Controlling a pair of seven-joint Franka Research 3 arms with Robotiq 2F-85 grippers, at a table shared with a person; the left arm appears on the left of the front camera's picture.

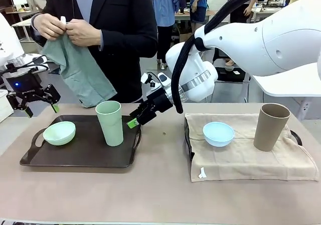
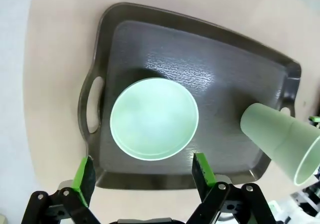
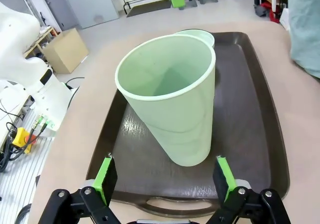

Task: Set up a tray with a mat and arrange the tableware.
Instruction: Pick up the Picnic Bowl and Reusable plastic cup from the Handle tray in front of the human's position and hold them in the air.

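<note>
Sitting on beige table [image 1: 160, 190], dark tray [image 1: 85, 154], tan mat [image 1: 241, 161], floor [image 3: 150, 14] beyond

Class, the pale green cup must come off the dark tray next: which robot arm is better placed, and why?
Right, probably. The right gripper, open, points at the pale green cup from close by; the left gripper, also open, hovers over the pale green bowl instead.

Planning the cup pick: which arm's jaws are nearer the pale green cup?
Right. The right arm's jaws stand open beside the pale green cup, at the tray's right edge; the left arm's jaws hang open above the green bowl, farther off.
</note>
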